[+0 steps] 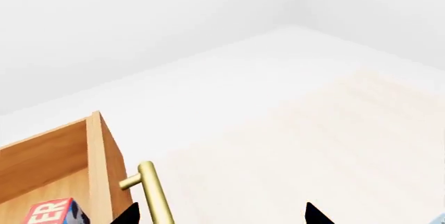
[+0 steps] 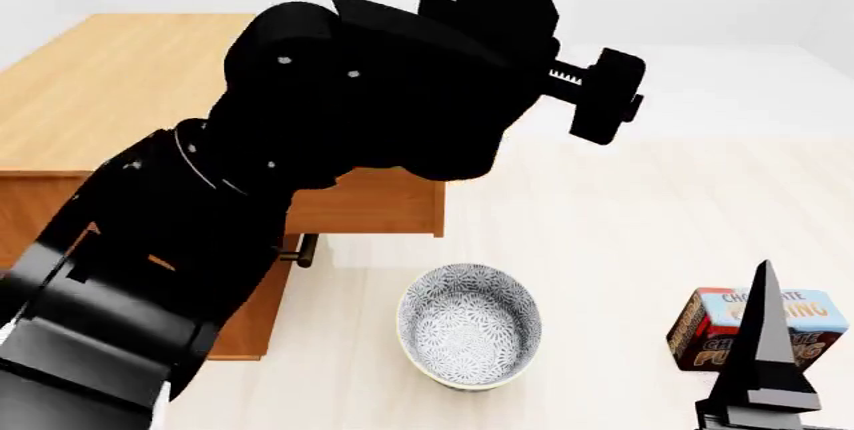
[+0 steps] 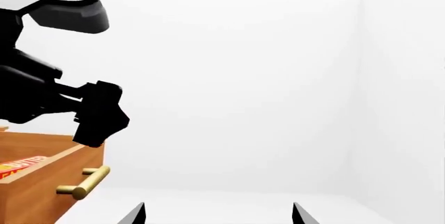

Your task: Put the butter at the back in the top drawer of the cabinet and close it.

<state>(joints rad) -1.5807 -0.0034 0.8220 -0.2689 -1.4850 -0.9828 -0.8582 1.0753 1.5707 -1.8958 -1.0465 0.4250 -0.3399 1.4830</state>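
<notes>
Light-brown wood makes up the cabinet (image 2: 120,80), whose top drawer (image 1: 97,166) stands pulled out, its brass bar handle (image 1: 154,195) just in front of the left gripper (image 1: 221,216). That gripper's two dark fingertips are spread wide apart with nothing between them, one tip close beside the handle. Inside the open drawer lies the butter (image 1: 54,212), its red face with white lettering showing near the drawer's front wall. From the head view the left arm (image 2: 334,120) covers most of the drawer. On the pale floor sit a patterned bowl (image 2: 470,325) and, near it, a chocolate pudding box (image 2: 727,325). The right gripper (image 3: 218,214) is likewise parted and empty.
</notes>
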